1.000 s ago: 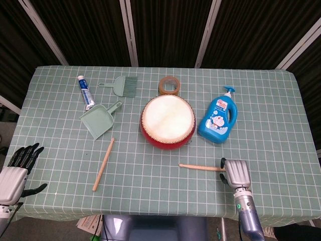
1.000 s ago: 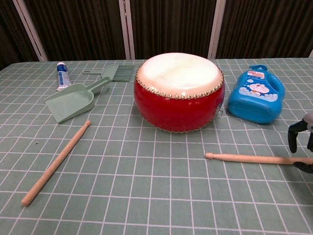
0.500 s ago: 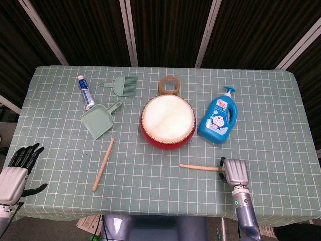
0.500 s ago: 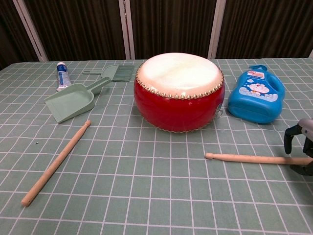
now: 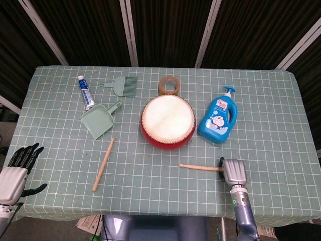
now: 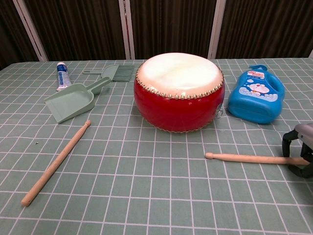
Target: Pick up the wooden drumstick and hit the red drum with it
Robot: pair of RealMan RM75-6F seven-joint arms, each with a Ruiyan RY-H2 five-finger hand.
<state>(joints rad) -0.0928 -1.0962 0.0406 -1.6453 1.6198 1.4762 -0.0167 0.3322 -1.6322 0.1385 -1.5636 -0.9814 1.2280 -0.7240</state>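
The red drum (image 5: pixel 168 120) (image 6: pixel 179 93) with a pale skin stands mid-table. One wooden drumstick (image 5: pixel 198 167) (image 6: pixel 244 158) lies flat to the drum's front right, tip pointing left. My right hand (image 5: pixel 233 171) (image 6: pixel 301 152) sits over its butt end; a finger curves above the stick and the thumb lies below it, with gaps showing. A second drumstick (image 5: pixel 103 164) (image 6: pixel 56 164) lies at the front left. My left hand (image 5: pixel 17 170) hangs off the table's front left corner, fingers spread, holding nothing.
A blue detergent bottle (image 5: pixel 218 118) (image 6: pixel 257 95) lies right of the drum. A green dustpan (image 5: pixel 99 120) (image 6: pixel 73 102), a brush (image 5: pixel 123 85), a toothpaste tube (image 5: pixel 85 92) and a tape roll (image 5: pixel 170 85) sit at the back.
My right hand has come down over the right drumstick's butt end, its fingers now straddling it. The stick and the left hand have not moved.
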